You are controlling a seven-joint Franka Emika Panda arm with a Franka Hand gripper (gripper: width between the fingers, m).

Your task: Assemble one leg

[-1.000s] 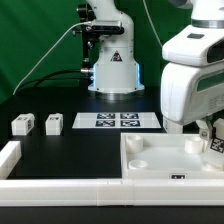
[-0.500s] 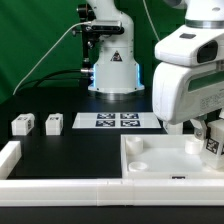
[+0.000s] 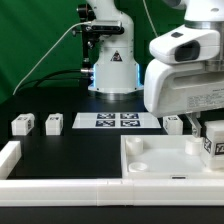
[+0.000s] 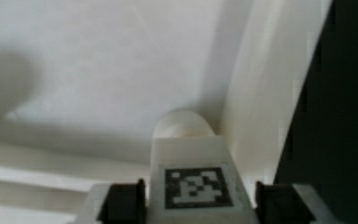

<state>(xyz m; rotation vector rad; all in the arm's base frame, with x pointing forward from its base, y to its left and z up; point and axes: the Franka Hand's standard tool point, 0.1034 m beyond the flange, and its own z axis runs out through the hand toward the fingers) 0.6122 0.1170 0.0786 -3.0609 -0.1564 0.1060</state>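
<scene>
My gripper (image 3: 213, 150) is shut on a leg (image 3: 215, 143), a small white block with a black-and-white marker. It holds the leg over the right side of the large white tray (image 3: 150, 160). In the wrist view the leg (image 4: 197, 170) sits between the two dark fingers (image 4: 123, 202), its rounded tip pointing at the tray's floor (image 4: 87, 80) near the raised rim. Two more legs (image 3: 22, 125) (image 3: 53, 123) stand on the black table at the exterior view's left. Another leg (image 3: 174, 124) stands behind the tray, next to the arm.
The marker board (image 3: 117, 121) lies flat at mid-table before the arm's base (image 3: 112, 75). A white rail (image 3: 10, 155) runs along the front left corner and front edge. Black table (image 4: 345, 100) shows past the tray's rim in the wrist view.
The arm's body has swung toward the exterior view's left, and the held leg has stayed at about the same height over the tray's right side. The loose legs have not moved.
</scene>
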